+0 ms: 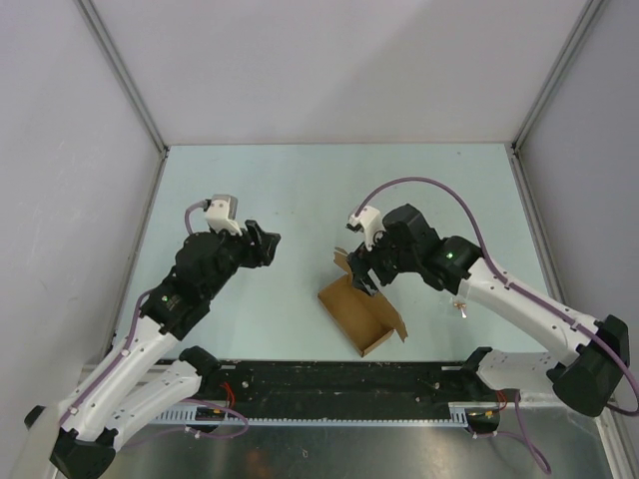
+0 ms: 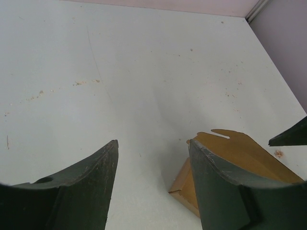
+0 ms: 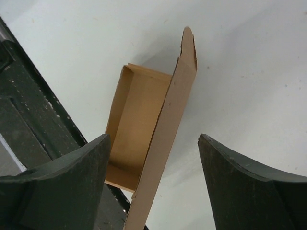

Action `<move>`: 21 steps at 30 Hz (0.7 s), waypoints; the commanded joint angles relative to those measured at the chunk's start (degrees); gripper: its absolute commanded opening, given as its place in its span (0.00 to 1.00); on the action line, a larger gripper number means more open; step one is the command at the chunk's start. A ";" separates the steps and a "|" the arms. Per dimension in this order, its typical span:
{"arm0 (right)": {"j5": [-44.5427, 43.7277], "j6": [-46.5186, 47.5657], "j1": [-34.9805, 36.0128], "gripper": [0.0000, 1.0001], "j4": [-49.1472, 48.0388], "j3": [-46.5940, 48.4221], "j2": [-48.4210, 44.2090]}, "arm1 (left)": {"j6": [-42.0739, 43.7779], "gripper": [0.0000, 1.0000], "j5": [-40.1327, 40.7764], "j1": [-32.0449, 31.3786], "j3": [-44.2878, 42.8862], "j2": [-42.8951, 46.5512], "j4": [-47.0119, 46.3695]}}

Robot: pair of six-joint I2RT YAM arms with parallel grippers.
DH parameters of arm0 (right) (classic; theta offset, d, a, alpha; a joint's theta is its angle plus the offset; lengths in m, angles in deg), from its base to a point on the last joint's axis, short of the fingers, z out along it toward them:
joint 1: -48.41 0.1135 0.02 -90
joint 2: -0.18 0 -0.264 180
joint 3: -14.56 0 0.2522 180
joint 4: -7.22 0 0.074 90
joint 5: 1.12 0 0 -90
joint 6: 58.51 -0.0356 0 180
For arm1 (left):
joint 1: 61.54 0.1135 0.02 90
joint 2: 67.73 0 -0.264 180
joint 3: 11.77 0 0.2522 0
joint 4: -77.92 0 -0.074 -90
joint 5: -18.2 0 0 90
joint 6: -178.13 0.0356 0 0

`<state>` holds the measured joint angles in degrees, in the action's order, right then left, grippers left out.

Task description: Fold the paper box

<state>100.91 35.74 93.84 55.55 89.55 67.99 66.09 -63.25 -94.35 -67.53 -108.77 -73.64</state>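
Dark fingers (image 3: 72, 182) of the right gripper (image 1: 364, 279) fill the foreground. They stand apart, with one tall flap (image 3: 165, 139) of the paper box (image 3: 132, 120) rising edge-on in the gap between them. From where I stand neither finger seems to press the card, though the lower end of the flap is hard to judge. Just beyond the fingertips, on the side of the finger that shows left in the wrist view, lies the rest of the box: a shallow brown tray, open on top, with low walls up at its ends, resting on the pale table (image 1: 250, 190). It looks like thin plain cardboard, light enough to skid at a nudge. I'd expect it to be stiff across a panel, ready to bend at its creases, and easy to crumple if pinched hard. The sensible hold, I'd say, is flat across that upright flap near its free edge, so it swings over on its fold while something steadies the tray. The left gripper (image 2: 153, 143) hovers well off, jaws apart and holding nothing, with the box ahead of it past its right-hand finger.
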 commanded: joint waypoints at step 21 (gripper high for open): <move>-7.29 7.52 2.56 0.20 2.18 3.37 2.59 | 0.42 0.66 -1.35 0.30 -0.28 1.66 -0.44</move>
<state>93.76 39.33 96.00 58.68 90.10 71.61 66.11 -63.49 -94.35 -67.50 -108.02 -73.64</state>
